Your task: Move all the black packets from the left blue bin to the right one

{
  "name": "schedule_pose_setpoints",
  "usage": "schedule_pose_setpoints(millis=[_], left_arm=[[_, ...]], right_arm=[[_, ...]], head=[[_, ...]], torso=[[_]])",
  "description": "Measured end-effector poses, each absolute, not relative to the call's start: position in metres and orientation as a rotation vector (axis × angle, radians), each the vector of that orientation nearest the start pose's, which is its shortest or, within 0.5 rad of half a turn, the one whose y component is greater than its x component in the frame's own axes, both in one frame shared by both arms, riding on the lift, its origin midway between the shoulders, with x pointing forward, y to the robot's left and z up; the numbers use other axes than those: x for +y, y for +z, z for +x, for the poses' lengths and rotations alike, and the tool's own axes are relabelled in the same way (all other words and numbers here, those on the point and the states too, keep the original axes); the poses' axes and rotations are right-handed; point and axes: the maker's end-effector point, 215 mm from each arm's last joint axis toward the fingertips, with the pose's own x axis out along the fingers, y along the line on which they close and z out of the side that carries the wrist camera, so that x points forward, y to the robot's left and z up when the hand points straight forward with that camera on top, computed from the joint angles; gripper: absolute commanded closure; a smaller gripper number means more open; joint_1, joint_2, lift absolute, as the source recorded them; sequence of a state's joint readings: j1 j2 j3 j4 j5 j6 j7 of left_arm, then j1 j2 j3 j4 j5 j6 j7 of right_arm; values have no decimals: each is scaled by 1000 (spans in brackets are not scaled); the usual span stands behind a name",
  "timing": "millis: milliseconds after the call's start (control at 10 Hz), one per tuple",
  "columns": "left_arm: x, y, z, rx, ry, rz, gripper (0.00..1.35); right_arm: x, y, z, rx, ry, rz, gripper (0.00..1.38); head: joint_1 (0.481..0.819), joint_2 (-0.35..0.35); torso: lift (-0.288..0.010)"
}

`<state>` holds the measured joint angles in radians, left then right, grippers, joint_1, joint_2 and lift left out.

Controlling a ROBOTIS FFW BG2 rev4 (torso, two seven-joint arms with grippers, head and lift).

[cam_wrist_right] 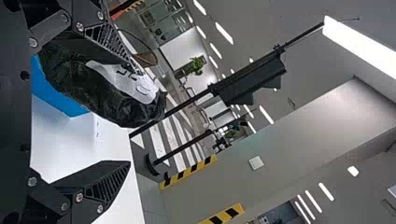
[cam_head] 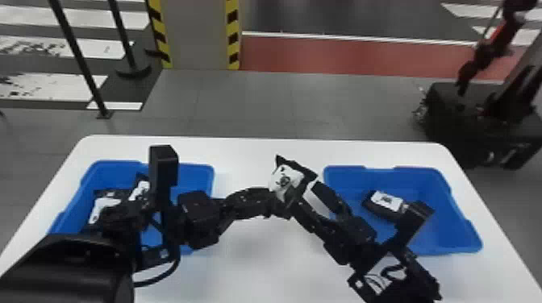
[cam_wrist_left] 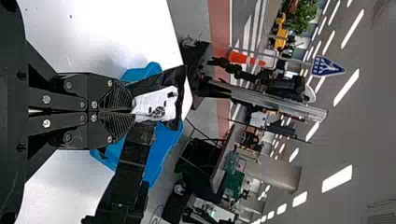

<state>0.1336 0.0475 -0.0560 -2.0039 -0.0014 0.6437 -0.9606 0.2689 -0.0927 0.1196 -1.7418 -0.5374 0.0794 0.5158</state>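
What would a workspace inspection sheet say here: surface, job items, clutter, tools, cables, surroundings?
Surface: white table, carrying both bins.
Job's things: left blue bin holds at least two black packets; right blue bin holds one packet; another, the raised packet, is up between the arms.
Clutter: nothing seen.
Grippers: left tool shut on the raised packet; right tool open, one finger alongside it.
Cables: black cable curving by the left arm.
Surroundings: pillar with yellow-black striped edges.

Left bin (cam_head: 196, 177) partly hidden, table (cam_head: 250, 157) cropped
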Motion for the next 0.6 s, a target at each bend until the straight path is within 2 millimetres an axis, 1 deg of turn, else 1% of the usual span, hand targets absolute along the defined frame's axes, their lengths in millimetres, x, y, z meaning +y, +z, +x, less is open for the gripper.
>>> schedule_pose_setpoints(millis=[100, 200, 300, 400, 500, 600], left_arm=[[37, -348, 441, 349, -1005, -121, 1207], [36, -349, 441, 355, -1006, -122, 1207], [36, -352, 441, 363, -1005, -125, 1207], [36, -354, 441, 369, -1005, -127, 1208], [35, -356, 440, 372, -1007, -129, 1207], [35, -356, 440, 373, -1008, -129, 1207]], right_arm=[[-81, -364, 467, 82, 627, 519, 285], [-81, -359, 469, 72, 628, 525, 429], [-79, -355, 471, 63, 633, 534, 904], [-77, -355, 472, 63, 640, 541, 1138], [-76, -355, 473, 63, 642, 546, 1283], [-75, -355, 472, 62, 646, 547, 1276]], head=[[695, -53], [695, -55], [695, -53], [695, -50], [695, -50], [695, -50]], torso=[[-110], [-110], [-110], [-110], [-110], [-110]])
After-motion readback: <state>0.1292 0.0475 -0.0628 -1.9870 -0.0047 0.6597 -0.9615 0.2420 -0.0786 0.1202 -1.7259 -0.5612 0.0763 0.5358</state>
